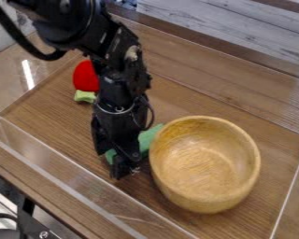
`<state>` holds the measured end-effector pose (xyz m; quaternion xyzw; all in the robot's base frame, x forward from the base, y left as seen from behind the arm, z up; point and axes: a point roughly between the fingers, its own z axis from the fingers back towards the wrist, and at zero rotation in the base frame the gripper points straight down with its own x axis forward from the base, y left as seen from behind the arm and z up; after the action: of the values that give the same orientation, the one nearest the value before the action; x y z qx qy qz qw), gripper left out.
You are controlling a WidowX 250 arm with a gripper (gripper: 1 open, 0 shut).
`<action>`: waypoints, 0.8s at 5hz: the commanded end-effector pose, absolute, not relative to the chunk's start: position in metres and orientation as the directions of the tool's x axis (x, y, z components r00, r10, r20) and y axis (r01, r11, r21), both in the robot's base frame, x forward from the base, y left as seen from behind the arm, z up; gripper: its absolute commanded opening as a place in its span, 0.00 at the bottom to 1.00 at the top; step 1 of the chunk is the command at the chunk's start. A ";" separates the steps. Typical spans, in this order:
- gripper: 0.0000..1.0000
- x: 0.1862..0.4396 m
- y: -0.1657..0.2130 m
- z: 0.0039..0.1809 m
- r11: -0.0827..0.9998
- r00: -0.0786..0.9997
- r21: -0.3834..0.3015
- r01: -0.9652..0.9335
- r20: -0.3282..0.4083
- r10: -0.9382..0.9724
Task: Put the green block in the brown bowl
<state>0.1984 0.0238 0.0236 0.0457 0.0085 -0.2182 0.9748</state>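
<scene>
The green block [147, 139] lies on the wooden table against the left side of the brown bowl [243, 147]. Only its right end and a sliver near the fingers show, because the arm covers the rest. My gripper [120, 162] points straight down over the block's left end, close to the bowl's rim, with its jaws open. Whether the fingers touch the block I cannot tell. The bowl stands upright with nothing in it.
A red rounded object [85, 74] on a small green base sits behind the arm at the left. A clear plastic wall [46, 159] runs along the front and left edges. Pale boards [239, 28] lie at the back.
</scene>
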 end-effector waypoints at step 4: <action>0.00 0.220 0.038 0.053 0.920 0.927 0.121 0.373 0.001 -0.376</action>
<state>0.2107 0.0367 0.0413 0.0496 0.0124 -0.1918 0.9801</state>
